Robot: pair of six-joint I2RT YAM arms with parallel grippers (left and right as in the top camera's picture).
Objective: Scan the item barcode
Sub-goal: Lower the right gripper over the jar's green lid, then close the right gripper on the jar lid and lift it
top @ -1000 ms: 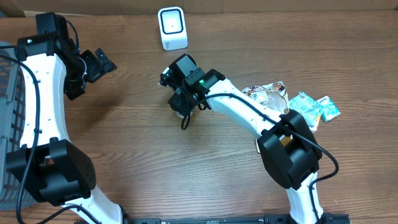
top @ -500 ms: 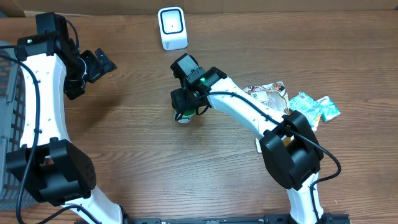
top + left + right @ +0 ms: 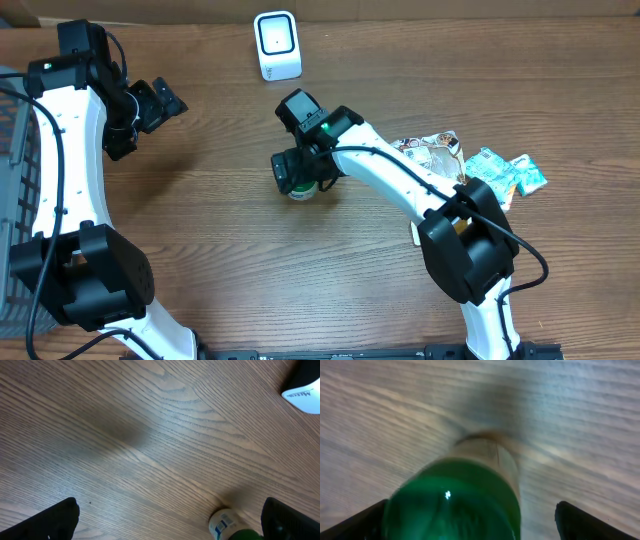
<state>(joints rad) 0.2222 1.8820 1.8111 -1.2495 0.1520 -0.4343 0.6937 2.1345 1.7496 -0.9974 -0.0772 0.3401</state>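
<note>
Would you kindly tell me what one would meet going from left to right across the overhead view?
Grey basket → left pincer → green-topped bottle → crumpled snack packet → teal packet. The scanner overlaps the bottle's span, so it is left out.

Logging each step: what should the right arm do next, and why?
Probably lift the right gripper straight up: its fingers are spread either side of the green-capped bottle, which stands on the table, so a sideways move might tip it.

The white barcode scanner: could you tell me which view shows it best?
Overhead: the whole barcode scanner is visible, unobstructed. The left wrist view catches only a corner; the right wrist view shows none.
</note>
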